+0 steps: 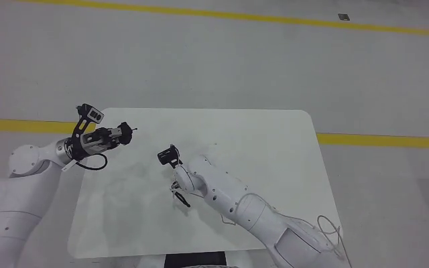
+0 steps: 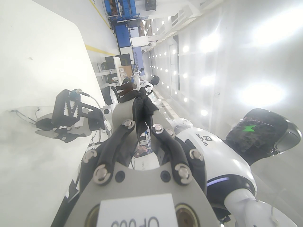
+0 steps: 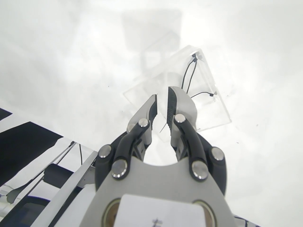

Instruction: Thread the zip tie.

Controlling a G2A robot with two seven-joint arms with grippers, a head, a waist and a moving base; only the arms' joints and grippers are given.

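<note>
Two zip ties (image 3: 188,73) on a clear plate (image 3: 219,115) face slightly spread right fingers (image 3: 171,106); left fingers (image 2: 139,111) press together.

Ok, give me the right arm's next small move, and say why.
Probably ease the right gripper a little lower and forward over the clear holder, then close on the black zip tie. Its fingers stand slightly apart just above the holder, and the tie lies just beyond the fingertips.
</note>
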